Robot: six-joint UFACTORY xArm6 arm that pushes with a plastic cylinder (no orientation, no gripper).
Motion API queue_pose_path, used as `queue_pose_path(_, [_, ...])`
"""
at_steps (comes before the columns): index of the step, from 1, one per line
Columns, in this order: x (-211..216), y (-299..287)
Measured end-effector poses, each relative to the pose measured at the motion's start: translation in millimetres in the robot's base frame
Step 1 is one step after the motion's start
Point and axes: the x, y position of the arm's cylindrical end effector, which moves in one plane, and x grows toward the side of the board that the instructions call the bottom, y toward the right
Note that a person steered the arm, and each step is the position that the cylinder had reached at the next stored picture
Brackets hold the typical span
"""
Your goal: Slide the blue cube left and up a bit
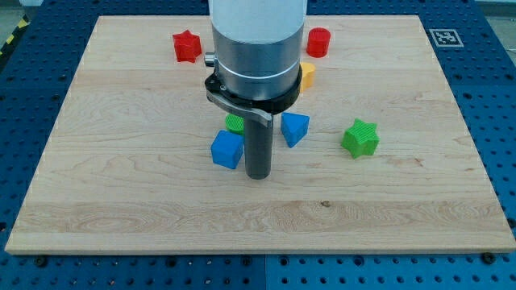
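Note:
The blue cube (227,150) lies near the middle of the wooden board (121,177). My tip (257,175) rests on the board just to the cube's right and slightly below it, very close to it or touching; I cannot tell which. The arm's grey body hides the board area above the tip.
A green block (235,122) peeks out just above the blue cube, partly hidden by the rod. A blue wedge-like block (294,128) lies right of the rod. A green star (359,138), red star (186,46), red cylinder (318,42) and yellow block (307,75) lie around.

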Motion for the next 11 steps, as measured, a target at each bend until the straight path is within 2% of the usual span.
queue_pose_path(3, [-12.3,-24.7])
queue_pose_path(5, [-13.4,-77.9])
queue_pose_path(11, [-40.3,-104.6])
